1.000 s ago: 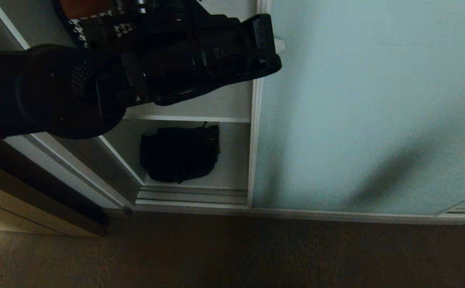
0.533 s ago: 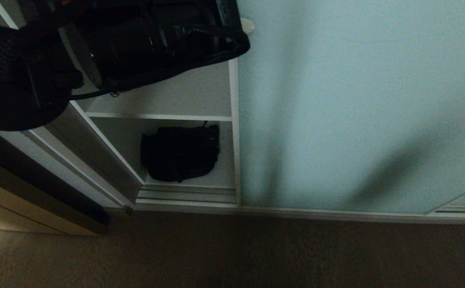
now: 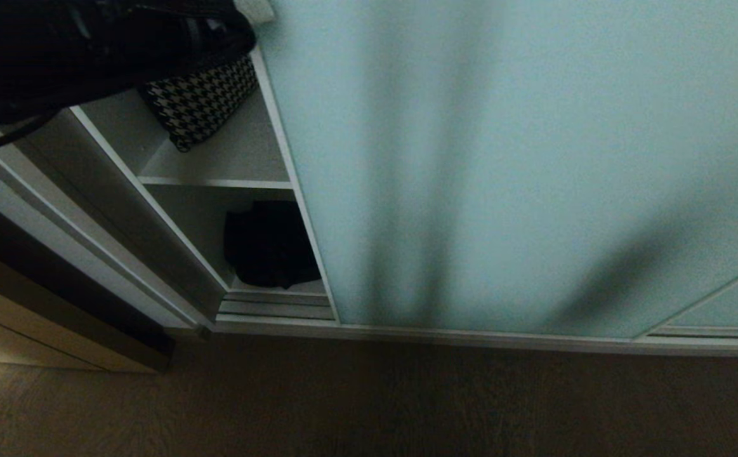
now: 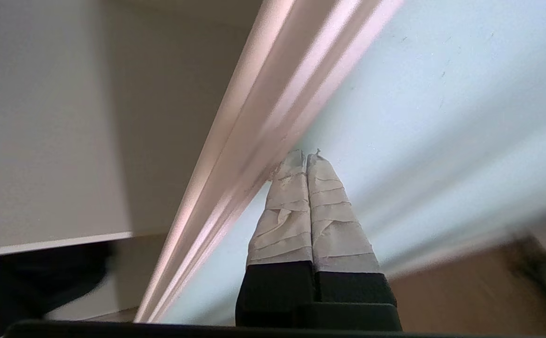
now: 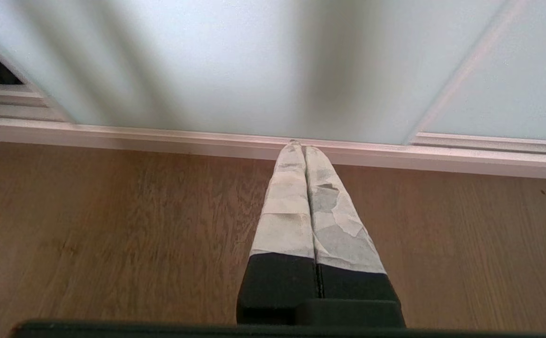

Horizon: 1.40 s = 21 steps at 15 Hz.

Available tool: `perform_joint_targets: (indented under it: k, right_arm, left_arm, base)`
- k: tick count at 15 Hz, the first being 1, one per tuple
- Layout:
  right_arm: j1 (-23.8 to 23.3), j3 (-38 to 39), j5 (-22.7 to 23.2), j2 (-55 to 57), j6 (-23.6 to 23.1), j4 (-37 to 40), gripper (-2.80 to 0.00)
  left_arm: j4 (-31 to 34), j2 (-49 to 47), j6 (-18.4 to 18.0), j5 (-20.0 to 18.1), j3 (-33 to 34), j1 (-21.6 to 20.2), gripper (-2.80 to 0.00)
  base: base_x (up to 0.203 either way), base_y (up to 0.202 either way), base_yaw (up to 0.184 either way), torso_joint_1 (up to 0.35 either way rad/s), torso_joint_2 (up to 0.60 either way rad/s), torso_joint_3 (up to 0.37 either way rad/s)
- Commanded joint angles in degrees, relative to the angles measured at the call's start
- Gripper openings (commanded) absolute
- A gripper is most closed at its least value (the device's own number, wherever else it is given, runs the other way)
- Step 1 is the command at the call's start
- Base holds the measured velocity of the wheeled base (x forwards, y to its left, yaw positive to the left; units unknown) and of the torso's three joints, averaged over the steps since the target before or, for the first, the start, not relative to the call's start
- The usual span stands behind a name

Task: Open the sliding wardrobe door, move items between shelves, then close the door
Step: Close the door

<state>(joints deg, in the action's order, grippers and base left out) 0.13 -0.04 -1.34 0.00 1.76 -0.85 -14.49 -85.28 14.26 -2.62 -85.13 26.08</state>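
The sliding wardrobe door (image 3: pixel 502 158), frosted pale blue-green glass, covers most of the bay and leaves a narrow gap at the left. My left gripper (image 3: pixel 256 9) is shut and empty at the top of the head view. In the left wrist view its taped tips (image 4: pixel 305 157) press on the glass (image 4: pixel 418 94) right beside the door's white frame edge (image 4: pixel 254 122). A black bag (image 3: pixel 267 244) lies on the lowest shelf, half hidden behind the door. A houndstooth-patterned bag (image 3: pixel 200 101) rests on the shelf (image 3: pixel 216 182) above. My right gripper (image 5: pixel 299 148) hangs shut over the floor, parked.
The ribbed floor track (image 3: pixel 273 306) shows in the gap. A second frosted panel (image 3: pixel 724 304) sits at the lower right. The wardrobe's side wall (image 3: pixel 89 216) and a wooden panel (image 3: pixel 26 330) stand at the left. Wood floor (image 3: pixel 369 400) lies in front.
The door has slid left, narrowing the gap and covering part of the black bag. My left arm moved left and up along with the door's edge, uncovering the houndstooth bag.
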Motion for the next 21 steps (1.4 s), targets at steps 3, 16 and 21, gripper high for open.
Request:
perform_joint_targets:
  k: [3,16,21]
  right_arm:
    - [0.0,0.0,0.0,0.1,0.0,0.0,-2.80]
    - [0.0,-0.1,0.0,0.1,0.0,0.0,-2.80]
    - [0.0,-0.1,0.0,0.1,0.0,0.0,-2.80]
  left_arm:
    - [2.1,10.0,-0.4,-1.0,4.9,-0.7,-2.80]
    - [-1.5,4.4,-7.2,4.2,7.8,-0.8,-2.80]
    - [-3.6,2.8,-8.9,6.1,6.3,-1.1,-2.80]
  base:
    - [0.000,0.000,0.000,0.000,0.00,0.000]
    - [0.000,0.000,0.000,0.000,0.00,0.000]
    - [0.000,0.000,0.000,0.000,0.00,0.000]
